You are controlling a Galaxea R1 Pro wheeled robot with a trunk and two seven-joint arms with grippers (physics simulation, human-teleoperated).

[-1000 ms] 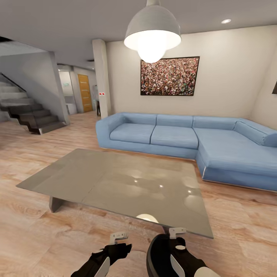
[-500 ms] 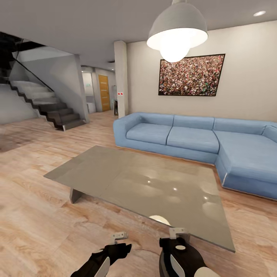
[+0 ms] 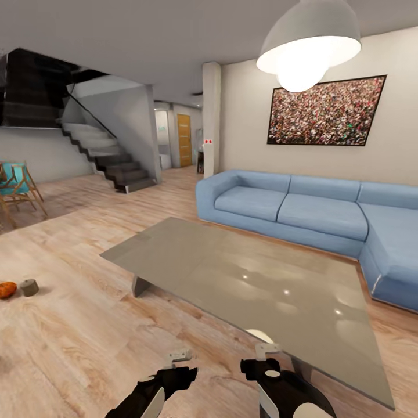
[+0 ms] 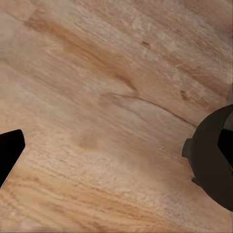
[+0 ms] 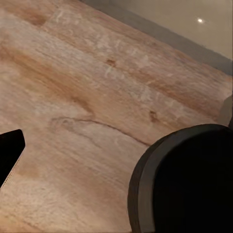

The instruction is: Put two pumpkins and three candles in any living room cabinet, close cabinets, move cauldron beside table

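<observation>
Cauldron (image 5: 187, 179) sits on floor by the table (image 3: 244, 278) at lower right near right gripper (image 3: 267, 350); both grippers' jaw state unreadable; risk: swinging toward pumpkin (image 3: 7, 289) and candle (image 3: 29, 287), far left, nudges it away.

No words, numbers or brand marks can be read anywhere. Two small red marks sit on the pillar (image 3: 211, 116) far behind the sofa, and a pale greenish patch shows on the far hallway wall, both too small to make out.
</observation>
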